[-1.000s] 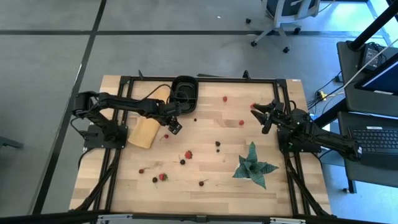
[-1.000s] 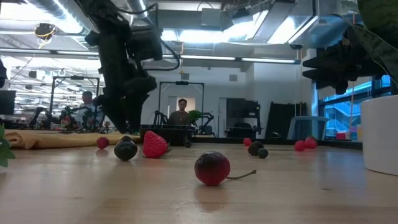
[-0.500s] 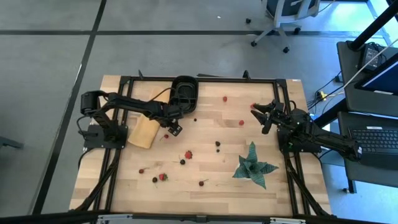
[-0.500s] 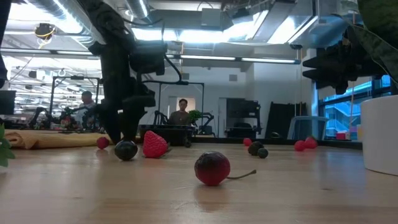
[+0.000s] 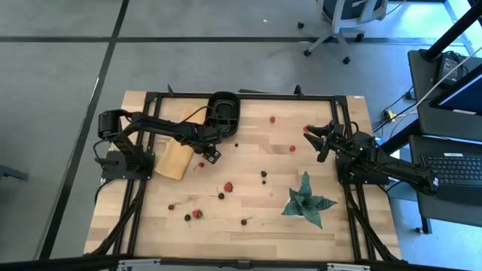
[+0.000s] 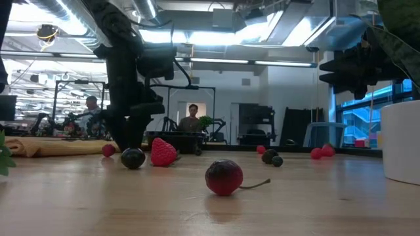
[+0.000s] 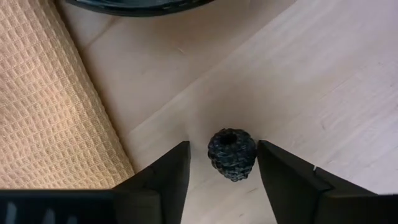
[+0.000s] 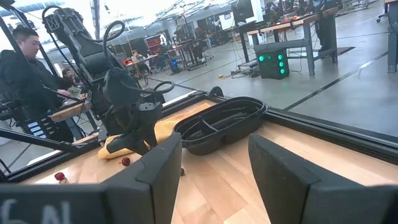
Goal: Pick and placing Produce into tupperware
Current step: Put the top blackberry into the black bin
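Between left pincer (image 7: 224, 180) fingers — one dark berry (image 7: 231, 154), gaps either side, ungripped; right pincer (image 8: 208, 168) half-open, empty.

The high view looks straight down on the whole counter (image 5: 248, 188) and both arms. The low view sits at counter level, facing across it into the room. The left wrist view looks closely down at a dark berry (image 7: 231, 154). The right wrist view faces across the counter; it shares the black tub (image 8: 221, 127) with the high view.
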{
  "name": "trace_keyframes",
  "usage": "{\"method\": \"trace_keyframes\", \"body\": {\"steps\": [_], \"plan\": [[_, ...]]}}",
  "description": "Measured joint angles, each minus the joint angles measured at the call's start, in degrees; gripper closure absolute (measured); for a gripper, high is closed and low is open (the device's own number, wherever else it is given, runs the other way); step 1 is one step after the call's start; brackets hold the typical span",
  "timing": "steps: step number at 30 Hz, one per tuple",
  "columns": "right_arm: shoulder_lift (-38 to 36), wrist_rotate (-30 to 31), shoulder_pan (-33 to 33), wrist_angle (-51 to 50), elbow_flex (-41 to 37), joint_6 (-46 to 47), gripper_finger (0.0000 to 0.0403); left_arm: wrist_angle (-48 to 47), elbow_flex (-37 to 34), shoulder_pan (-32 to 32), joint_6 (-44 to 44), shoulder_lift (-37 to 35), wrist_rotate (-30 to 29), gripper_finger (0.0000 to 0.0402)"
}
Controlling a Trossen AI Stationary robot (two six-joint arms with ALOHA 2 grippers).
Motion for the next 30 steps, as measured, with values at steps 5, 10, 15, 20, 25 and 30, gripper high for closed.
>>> {"method": "trace_keyframes", "body": {"steps": [5, 10, 15, 20, 25, 30], "plan": [[0.0, 0.0, 0.0, 0.0, 0.0, 0.0, 0.0215, 0.2, 0.0, 0.0, -0.1, 0.0, -0.1, 0.0234], [0.0, 0.0, 0.0, 0.0, 0.0, 0.0, 0.0215, 0.3, 0.0, 0.0, -0.2, 0.0, -0.3, 0.0239], [0.0, 0.0, 0.0, 0.0, 0.0, 0.0, 0.0215, 0.4, 0.0, 0.0, -0.2, 0.0, -0.3, 0.0252], [0.0, 0.0, 0.0, 0.0, 0.0, 0.0, 0.0215, 0.6, 0.0, 0.0, 0.0, 0.0, -0.9, 0.0276], [0.0, 0.0, 0.0, 0.0, 0.0, 0.1, 0.0215, 0.6, 0.0, 0.0, 0.0, 0.0, -1.0, 0.0297], [0.0, 0.0, 0.0, 0.0, 0.0, 0.1, 0.0215, 0.6, 0.0, 0.0, 0.0, 0.0, -0.8, 0.0299]]}}
